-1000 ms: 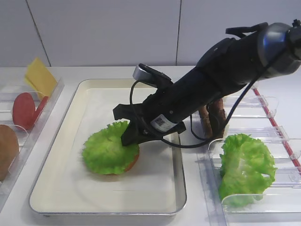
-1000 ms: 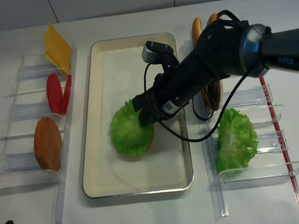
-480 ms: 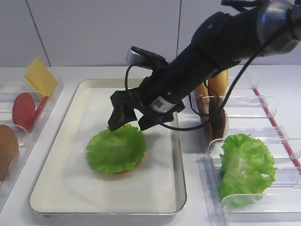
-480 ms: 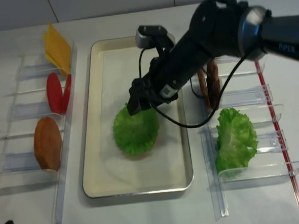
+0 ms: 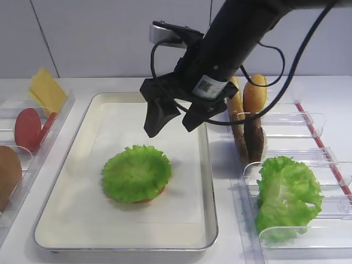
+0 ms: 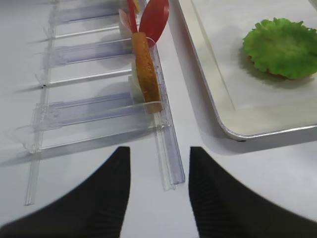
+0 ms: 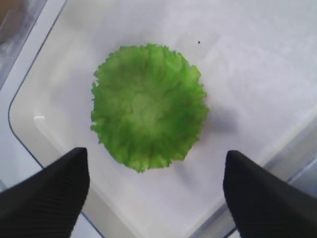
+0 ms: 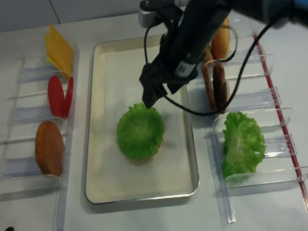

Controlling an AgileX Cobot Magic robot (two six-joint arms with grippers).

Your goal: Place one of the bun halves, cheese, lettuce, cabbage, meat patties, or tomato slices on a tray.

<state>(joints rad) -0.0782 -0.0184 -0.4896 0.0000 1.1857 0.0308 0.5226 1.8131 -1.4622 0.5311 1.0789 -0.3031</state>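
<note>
1. Exterior high view: the right hand [image 5: 175, 118] hangs above the tray [image 5: 60, 181], fingers spread wide and empty, pointing down; it is clear of the lettuce [image 5: 136, 172].
2. The lettuce lies flat on a bun half on the tray's white liner, toward 7 o'clock from the right hand, in the near half of the tray. An orange-brown rim of the bun half [image 5: 157, 193] shows under its 5 o'clock edge.
3. Right wrist view: the lettuce sits between and beyond the two dark fingertips [image 7: 47, 196], touching neither. The leaf is round, with a frilly edge.
4. Exterior high (realsense) view: left of the tray, clear bins [image 8: 26, 115] hold the cheese [image 8: 59, 48] at 12 o'clock, the tomato slices [image 8: 58, 96] in the middle, and a bun half [image 8: 48, 147] at 6 o'clock.
5. Right of the tray, more bins hold bun halves [image 8: 220, 40] standing on edge, meat patties [image 8: 215, 88] just nearer, and a bulky mass of green leaves [image 8: 242, 143] at 6 o'clock.
6. Left wrist view: the left hand [image 6: 158, 198] is spread open and empty over the white surface [image 6: 89, 173], near the end of the left bins, well apart from the tray's corner.
</note>
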